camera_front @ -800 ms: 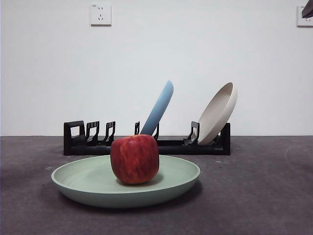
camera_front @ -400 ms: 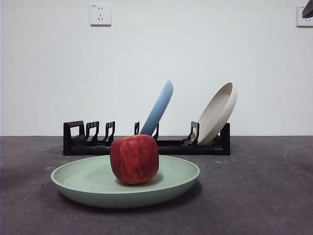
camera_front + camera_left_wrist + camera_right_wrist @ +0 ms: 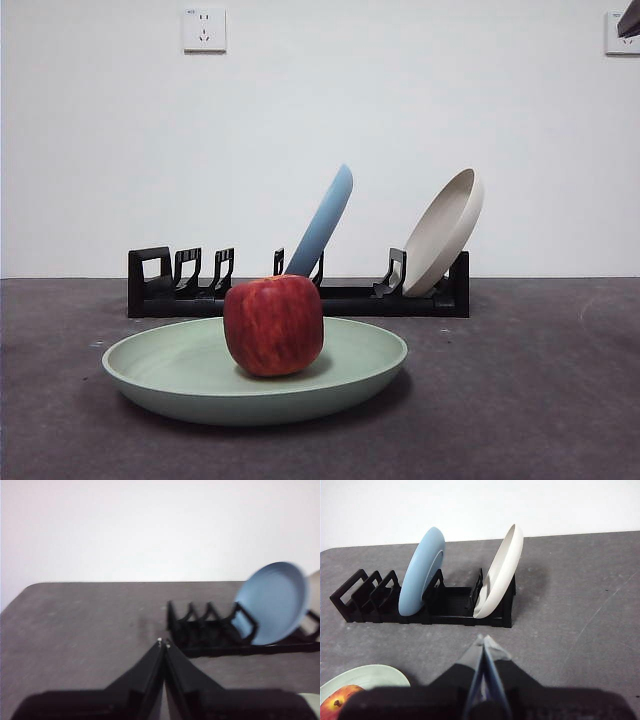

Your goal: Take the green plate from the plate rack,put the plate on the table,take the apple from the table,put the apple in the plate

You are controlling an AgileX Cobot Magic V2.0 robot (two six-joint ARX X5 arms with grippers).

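Only the left gripper moving vs a sec ago: apple point(image 3: 274, 325) sitting in green plate point(image 3: 160, 375) on bench point(image 3: 540, 400); both grippers, left point(image 3: 163, 642) & right point(image 3: 483, 639), hanging clear w/ fingers pressed together. Task looking done.

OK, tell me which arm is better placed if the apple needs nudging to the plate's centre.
Right, probably. The right gripper sees the apple and green plate close by; the left gripper faces the plate rack.

Red yellow-streaked apple point(image 3: 274, 325), pale mint green plate point(image 3: 180, 375), black plate rack point(image 3: 175, 290), light blue plate point(image 3: 325, 220), beige plate point(image 3: 445, 235), dark grey mottled table point(image 3: 530, 400)
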